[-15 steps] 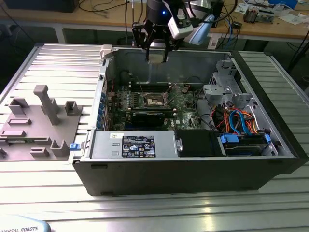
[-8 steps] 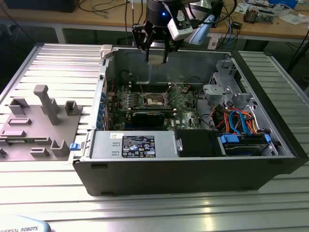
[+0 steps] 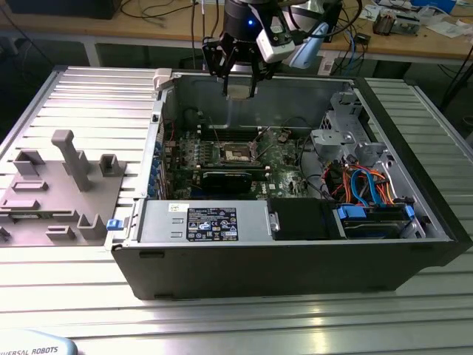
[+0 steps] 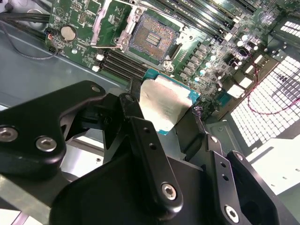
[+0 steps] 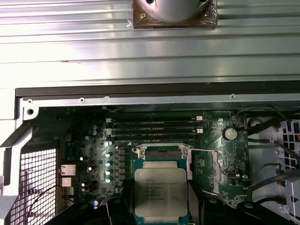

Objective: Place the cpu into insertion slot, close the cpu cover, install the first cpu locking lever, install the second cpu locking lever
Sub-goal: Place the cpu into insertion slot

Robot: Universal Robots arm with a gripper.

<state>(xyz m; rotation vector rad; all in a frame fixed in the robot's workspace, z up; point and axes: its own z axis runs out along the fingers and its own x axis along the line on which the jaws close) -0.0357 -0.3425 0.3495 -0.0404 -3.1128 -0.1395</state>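
Note:
My gripper [image 3: 239,89] hangs above the open computer case, over its far wall, shut on the cpu [image 3: 238,87], a flat square chip with a silvery top. In both wrist views the cpu [image 4: 166,105] [image 5: 161,191] sits clamped between the two black fingers [image 4: 140,126] [image 5: 118,206]. Well below it lies the insertion slot [image 3: 236,153] [image 4: 152,35] [image 5: 162,152], a dark-framed square socket on the green board, with nothing in it. Beside the slot the cpu cover [image 4: 108,24], a grey metal frame, stands swung open. Thin wire levers [image 4: 154,6] stick up by the socket.
Inside the case [image 3: 295,266] are a power supply box [image 3: 207,222] at the front, a black card [image 3: 225,180] just in front of the socket, a grey drive cage [image 3: 340,126] and blue and orange cables [image 3: 369,185] at the exterior view's right. A grey fixture [image 3: 66,177] stands left of the case.

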